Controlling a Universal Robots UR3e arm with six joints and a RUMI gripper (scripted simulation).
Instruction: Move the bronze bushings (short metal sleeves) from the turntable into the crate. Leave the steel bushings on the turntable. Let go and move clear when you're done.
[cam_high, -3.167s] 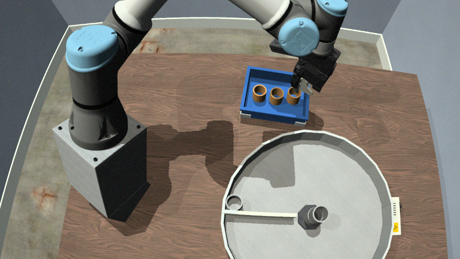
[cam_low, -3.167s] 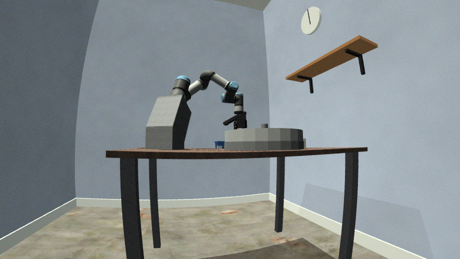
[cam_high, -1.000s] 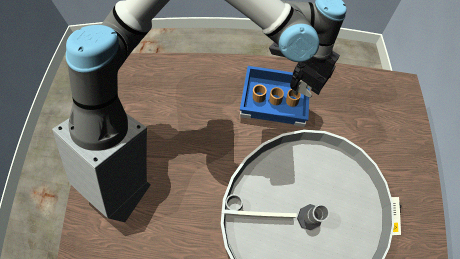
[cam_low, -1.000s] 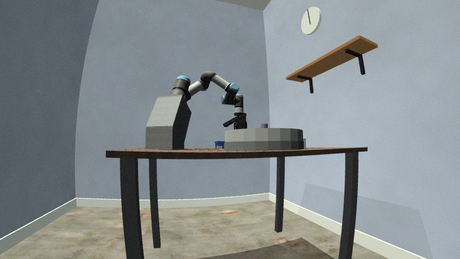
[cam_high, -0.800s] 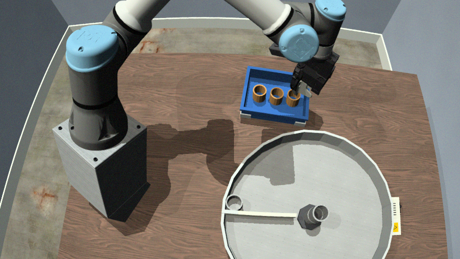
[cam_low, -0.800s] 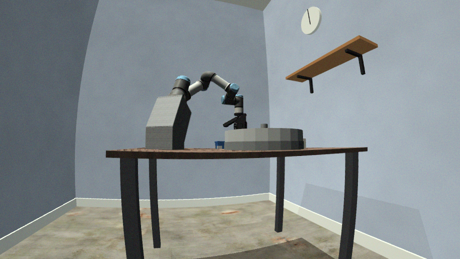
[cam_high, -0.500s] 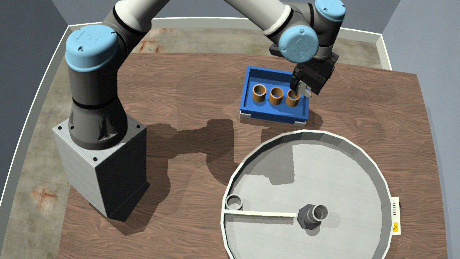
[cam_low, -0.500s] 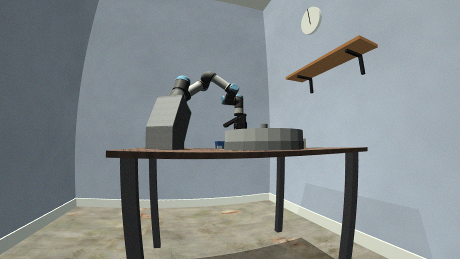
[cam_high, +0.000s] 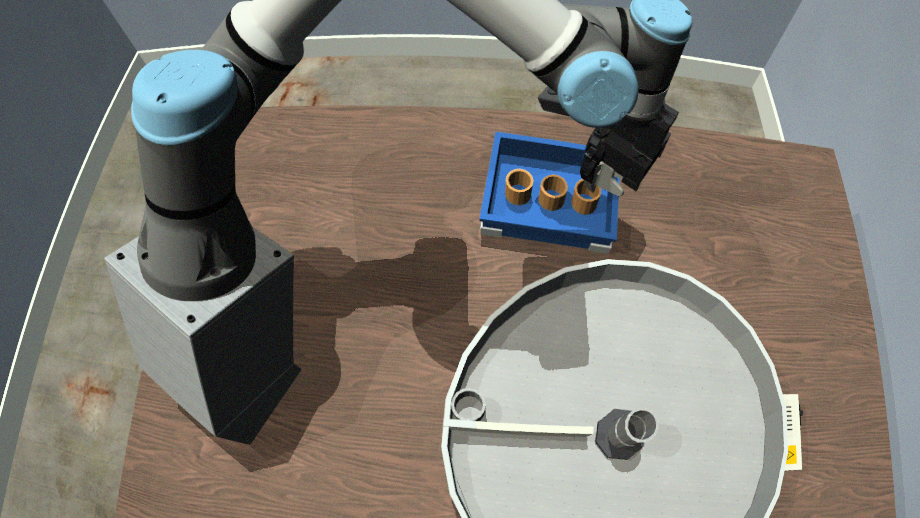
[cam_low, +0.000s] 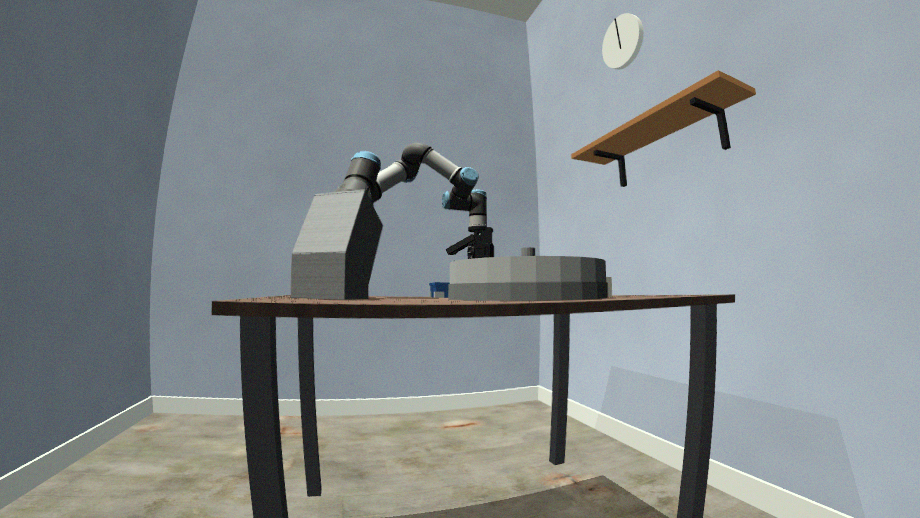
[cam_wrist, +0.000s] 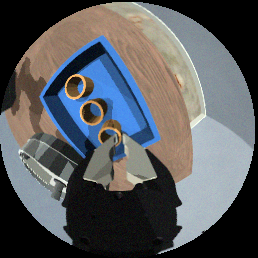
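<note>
Three bronze bushings stand in a row in the blue crate (cam_high: 547, 145) (cam_wrist: 127, 85): the left one (cam_high: 518, 186) (cam_wrist: 78, 86), the middle one (cam_high: 552, 192) (cam_wrist: 93, 111) and the right one (cam_high: 585, 199) (cam_wrist: 108, 134). My gripper (cam_high: 603, 185) (cam_wrist: 120, 133) (cam_low: 479, 252) is low over the crate's right end, shut on the wall of the right bronze bushing, with one finger inside it and one outside. Two steel bushings are on the turntable (cam_high: 766, 360) (cam_low: 527, 276). One steel bushing (cam_high: 468, 405) is at its left rim. The other steel bushing (cam_high: 636, 426) is on the centre hub.
A white bar (cam_high: 515, 427) runs from the turntable's left rim to its dark hexagonal hub (cam_high: 611, 444). The arm's grey pedestal (cam_high: 193, 321) stands at the table's left. In the exterior view only a corner of the crate (cam_low: 439, 289) shows beside the turntable.
</note>
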